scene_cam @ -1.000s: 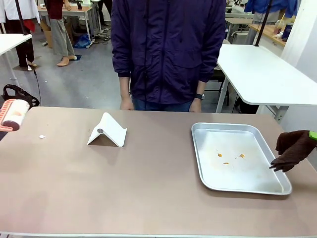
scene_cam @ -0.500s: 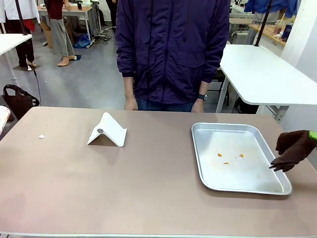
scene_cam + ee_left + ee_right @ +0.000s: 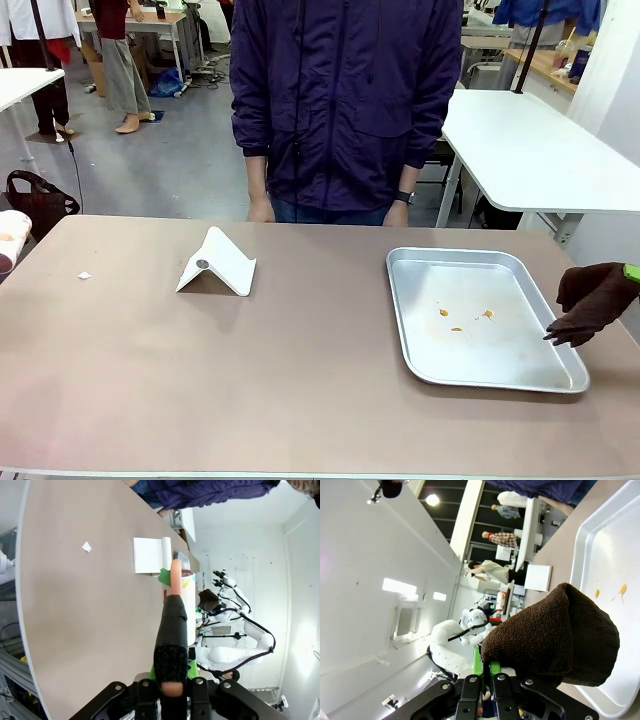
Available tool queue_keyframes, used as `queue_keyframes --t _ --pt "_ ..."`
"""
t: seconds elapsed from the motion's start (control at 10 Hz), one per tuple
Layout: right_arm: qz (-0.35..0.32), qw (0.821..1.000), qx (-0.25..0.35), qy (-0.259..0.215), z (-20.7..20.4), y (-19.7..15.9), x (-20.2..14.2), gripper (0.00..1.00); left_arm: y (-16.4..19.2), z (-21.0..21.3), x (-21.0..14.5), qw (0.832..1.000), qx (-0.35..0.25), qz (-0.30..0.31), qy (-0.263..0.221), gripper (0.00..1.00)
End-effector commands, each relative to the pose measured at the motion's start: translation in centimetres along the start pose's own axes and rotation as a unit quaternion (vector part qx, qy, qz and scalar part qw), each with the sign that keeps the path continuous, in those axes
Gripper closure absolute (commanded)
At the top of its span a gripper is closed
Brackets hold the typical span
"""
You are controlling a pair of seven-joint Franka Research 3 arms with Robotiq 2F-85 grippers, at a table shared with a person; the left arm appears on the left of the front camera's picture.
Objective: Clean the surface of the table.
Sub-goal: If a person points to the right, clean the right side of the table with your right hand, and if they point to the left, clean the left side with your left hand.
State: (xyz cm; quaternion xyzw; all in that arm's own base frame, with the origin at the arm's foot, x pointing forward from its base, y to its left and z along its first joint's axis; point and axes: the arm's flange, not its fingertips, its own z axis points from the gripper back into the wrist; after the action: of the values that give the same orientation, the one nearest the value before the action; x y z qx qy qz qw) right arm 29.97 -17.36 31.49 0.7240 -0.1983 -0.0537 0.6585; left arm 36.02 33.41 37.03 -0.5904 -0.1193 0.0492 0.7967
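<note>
Right gripper point(image 3: 630, 274) with cloth point(image 3: 592, 300) — beside tray point(image 3: 450, 252)

You're looking at a table point(image 3: 300, 400) with a smooth matt top, a dull-sheen bare-metal tray point(image 3: 470, 350), a coarse knitted brown cloth point(image 3: 555, 630), a smooth white plastic-looking stand point(image 3: 228, 262), a paper scrap point(image 3: 85, 275), and a lint roller point(image 3: 172, 620) with a smooth pink plastic handle.
</note>
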Motion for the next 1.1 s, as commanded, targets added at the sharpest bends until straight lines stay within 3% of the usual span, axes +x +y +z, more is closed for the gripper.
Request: queue_keyframes --t 0.0,0.2,0.4,0.7,1.0 --pt "-0.003 1.0 -0.002 0.0 0.0 0.6 0.0 1.0 -0.9 -1.8 2.7 0.998 0.06 0.027 0.0 0.78" --pt "-0.003 1.0 -0.002 0.0 0.0 0.6 0.0 1.0 -1.1 -3.7 6.4 0.989 0.138 0.042 -0.033 0.78" --pt "-0.003 1.0 -0.002 0.0 0.0 0.6 0.0 1.0 -0.4 -5.9 9.0 0.979 0.195 0.048 -0.017 0.78" --pt "-0.003 1.0 -0.002 0.0 0.0 0.6 0.0 1.0 1.0 -7.5 9.9 0.967 0.251 0.048 -0.006 0.78" --pt "-0.003 1.0 -0.002 0.0 0.0 0.6 0.0 1.0 1.8 -7.3 9.5 0.965 0.258 0.047 0.007 0.78"
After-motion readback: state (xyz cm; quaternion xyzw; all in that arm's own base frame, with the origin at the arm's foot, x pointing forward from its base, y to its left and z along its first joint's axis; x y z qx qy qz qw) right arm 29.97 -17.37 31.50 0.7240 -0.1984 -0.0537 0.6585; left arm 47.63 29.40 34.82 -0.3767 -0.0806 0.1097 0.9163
